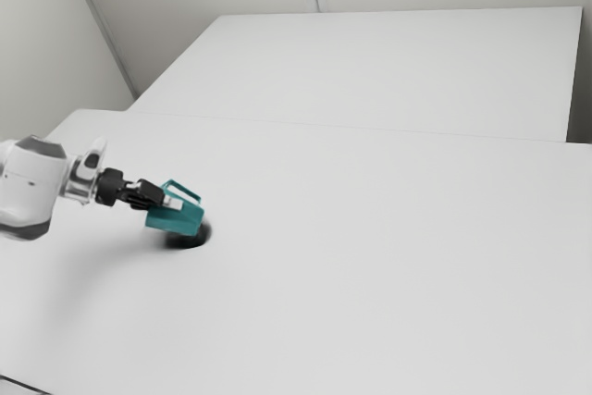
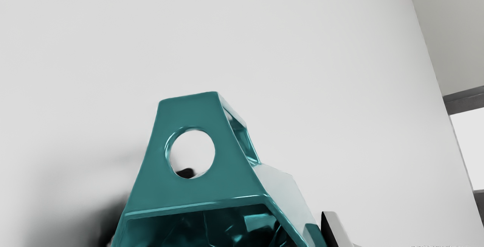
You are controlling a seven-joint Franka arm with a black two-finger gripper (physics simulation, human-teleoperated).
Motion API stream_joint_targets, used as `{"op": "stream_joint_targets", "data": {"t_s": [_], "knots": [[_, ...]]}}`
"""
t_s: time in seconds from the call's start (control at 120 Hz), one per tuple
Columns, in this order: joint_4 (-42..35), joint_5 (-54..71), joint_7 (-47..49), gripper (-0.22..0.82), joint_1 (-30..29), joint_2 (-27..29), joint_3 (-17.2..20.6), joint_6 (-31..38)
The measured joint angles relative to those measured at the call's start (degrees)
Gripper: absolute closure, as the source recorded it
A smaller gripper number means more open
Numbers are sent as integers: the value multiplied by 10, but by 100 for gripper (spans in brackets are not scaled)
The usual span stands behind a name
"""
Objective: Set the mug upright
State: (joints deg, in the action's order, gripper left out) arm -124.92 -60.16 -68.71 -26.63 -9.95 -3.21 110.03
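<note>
Gripper (image 1: 174, 203) grasps the mug (image 1: 178, 219), tilted at the table (image 1: 370, 265) — likely light, stiff and slick, so 2 fingers (image 2: 337, 230) across its body should steady it better than its handle (image 1: 184, 191).

White arm (image 1: 32, 187) nearly level, black hand (image 1: 170, 202) tipped slightly downward.

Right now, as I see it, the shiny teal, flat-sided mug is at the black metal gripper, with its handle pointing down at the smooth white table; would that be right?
Not quite: the handle is on the mug's upper side, pointing up, away from the table, as the exterior view shows. The mug is indeed at the gripper.
</note>
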Motion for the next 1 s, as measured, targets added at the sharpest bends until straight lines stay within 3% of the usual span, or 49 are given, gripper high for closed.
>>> {"op": "stream_joint_targets", "data": {"t_s": [0.225,0.45,1.0], "knots": [[1,30,0,77,53,41,4,16],[11,154,24,78,101,75,5,54],[36,496,222,78,206,115,22,117]]}}
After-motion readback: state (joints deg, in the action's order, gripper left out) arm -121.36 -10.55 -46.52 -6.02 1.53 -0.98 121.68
